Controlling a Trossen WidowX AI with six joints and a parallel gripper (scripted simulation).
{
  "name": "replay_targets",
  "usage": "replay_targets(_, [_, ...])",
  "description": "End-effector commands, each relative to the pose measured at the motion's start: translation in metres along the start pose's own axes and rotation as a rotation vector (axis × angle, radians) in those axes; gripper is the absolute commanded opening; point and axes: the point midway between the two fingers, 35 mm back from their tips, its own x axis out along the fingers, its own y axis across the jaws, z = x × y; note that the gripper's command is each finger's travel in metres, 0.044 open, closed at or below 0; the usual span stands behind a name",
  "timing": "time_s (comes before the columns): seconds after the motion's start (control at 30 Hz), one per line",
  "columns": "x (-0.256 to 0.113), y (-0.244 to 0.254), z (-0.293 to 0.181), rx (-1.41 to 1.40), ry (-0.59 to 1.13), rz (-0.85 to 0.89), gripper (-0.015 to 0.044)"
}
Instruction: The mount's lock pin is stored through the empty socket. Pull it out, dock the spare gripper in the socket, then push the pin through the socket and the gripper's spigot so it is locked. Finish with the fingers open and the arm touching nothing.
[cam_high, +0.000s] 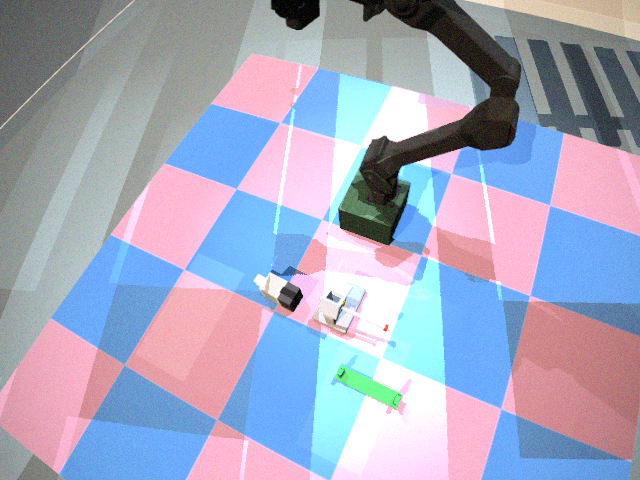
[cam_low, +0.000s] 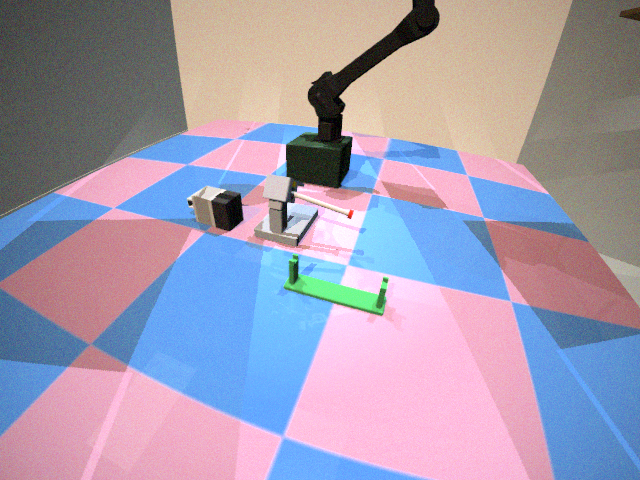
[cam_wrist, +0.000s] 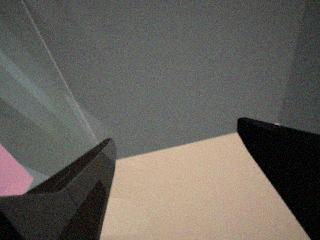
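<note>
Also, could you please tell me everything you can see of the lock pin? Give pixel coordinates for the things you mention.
The lock pin (cam_high: 364, 318) (cam_low: 323, 203) is a thin, straight, off-white rod with a small red tip at its free end. It sticks out sideways from the upper part of the grey mount (cam_high: 330, 321) (cam_low: 278, 219), sloping slightly downward. Only the mount appears to touch it; its other end is hard to make out. Its material is unclear.

A white, red-tipped lock pin sticks sideways from the grey raised socket; the black-and-white spare gripper lies nearby.
</note>
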Motion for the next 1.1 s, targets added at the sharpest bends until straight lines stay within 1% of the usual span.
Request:
replay_targets(0.0, [0.001, 0.001, 0.002, 0.0, -0.008, 0.007, 0.0374])
replay_targets(0.1, [0.017, 0.022, 0.029, -0.005, -0.117, 0.099, 0.03])
replay_targets(0.27, [0.03, 0.069, 0.097, -0.043, -0.35, 0.296, 0.03])
replay_targets(0.37, [0.025, 0.098, 0.139, -0.083, -0.485, 0.412, 0.03])
replay_targets(0.47, [0.01, 0.127, 0.18, -0.138, -0.615, 0.525, 0.03])
replay_targets(0.6, [-0.023, 0.166, 0.228, -0.233, -0.78, 0.668, 0.03])
replay_targets(0.77, [-0.084, 0.214, 0.273, -0.389, -0.968, 0.833, 0.03])
replay_targets(0.93, [-0.157, 0.258, 0.296, -0.586, -1.129, 0.975, 0.03])
replay_targets(1.07, [-0.219, 0.29, 0.298, -0.772, -1.235, 1.067, 0.03])
